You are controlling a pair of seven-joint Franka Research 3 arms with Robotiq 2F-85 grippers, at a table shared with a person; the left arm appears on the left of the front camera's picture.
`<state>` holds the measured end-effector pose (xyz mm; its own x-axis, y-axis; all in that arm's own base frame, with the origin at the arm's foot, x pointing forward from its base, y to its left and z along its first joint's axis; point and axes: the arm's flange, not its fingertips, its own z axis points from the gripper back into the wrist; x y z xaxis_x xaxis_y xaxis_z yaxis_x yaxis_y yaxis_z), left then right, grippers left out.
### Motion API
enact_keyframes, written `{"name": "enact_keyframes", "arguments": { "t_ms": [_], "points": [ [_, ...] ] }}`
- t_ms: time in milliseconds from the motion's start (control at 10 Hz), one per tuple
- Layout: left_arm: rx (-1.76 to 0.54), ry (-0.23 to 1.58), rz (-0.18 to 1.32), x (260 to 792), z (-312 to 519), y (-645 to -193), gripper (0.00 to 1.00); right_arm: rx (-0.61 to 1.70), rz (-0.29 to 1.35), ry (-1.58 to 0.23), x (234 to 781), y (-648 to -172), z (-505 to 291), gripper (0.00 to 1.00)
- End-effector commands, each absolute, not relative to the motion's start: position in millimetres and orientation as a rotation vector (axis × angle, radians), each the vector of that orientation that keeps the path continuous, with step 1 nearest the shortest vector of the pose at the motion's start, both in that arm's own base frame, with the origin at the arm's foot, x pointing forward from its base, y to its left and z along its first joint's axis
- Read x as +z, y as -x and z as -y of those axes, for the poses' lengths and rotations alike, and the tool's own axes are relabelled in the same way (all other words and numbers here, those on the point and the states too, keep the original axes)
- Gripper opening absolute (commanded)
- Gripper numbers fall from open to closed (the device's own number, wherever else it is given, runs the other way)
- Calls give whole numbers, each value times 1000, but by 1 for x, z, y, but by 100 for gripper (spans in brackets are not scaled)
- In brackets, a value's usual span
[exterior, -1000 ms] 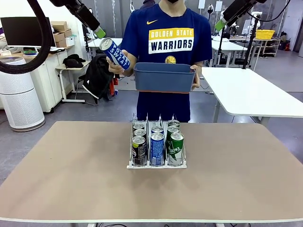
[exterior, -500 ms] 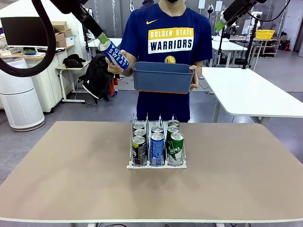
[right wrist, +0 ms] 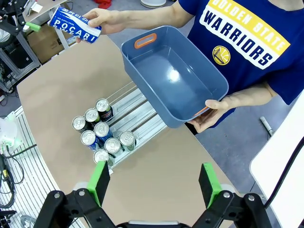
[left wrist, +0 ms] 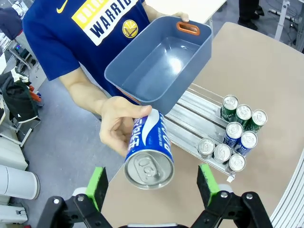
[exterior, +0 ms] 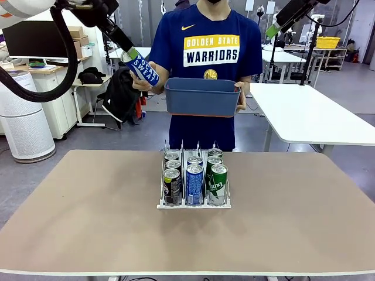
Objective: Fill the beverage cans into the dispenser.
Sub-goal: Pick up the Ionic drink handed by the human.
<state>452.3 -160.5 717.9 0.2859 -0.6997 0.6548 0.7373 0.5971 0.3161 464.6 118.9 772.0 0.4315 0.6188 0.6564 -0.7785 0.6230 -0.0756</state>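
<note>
The person's hand (exterior: 140, 82) holds out a blue beverage can (exterior: 143, 69) with white lettering, tilted, beside the bin. My left gripper (exterior: 130, 54) stands open at the can's top end. In the left wrist view the can (left wrist: 148, 149) lies between the green pads (left wrist: 99, 185), with a gap on each side. The silver dispenser (exterior: 194, 202) sits mid-table with several cans (exterior: 194, 175) in its three lanes: dark, blue and green. My right gripper (exterior: 273, 29) hangs open high at the back right, nothing between its fingers (right wrist: 99, 180).
With the other hand the person holds an empty blue-grey bin (exterior: 202, 95) over the table's far edge, above the dispenser. A white table (exterior: 316, 114) stands behind on the right. Bare brown tabletop (exterior: 88, 216) surrounds the dispenser.
My left gripper has come down and to the right onto the top of the offered can. The person's hand lowered the can a little. The right arm has not moved.
</note>
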Motion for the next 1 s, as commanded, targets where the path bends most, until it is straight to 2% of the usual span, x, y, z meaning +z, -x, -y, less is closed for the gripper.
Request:
{"name": "enact_keyframes", "arguments": {
  "t_ms": [0, 900],
  "points": [
    [-927, 77, 867, 704, 156, -456, 100, 882, 705, -255, 773, -464, -118, 100],
    [-888, 139, 900, 672, 150, -487, 100, 882, 705, -255, 773, -464, -118, 100]
  ]
}}
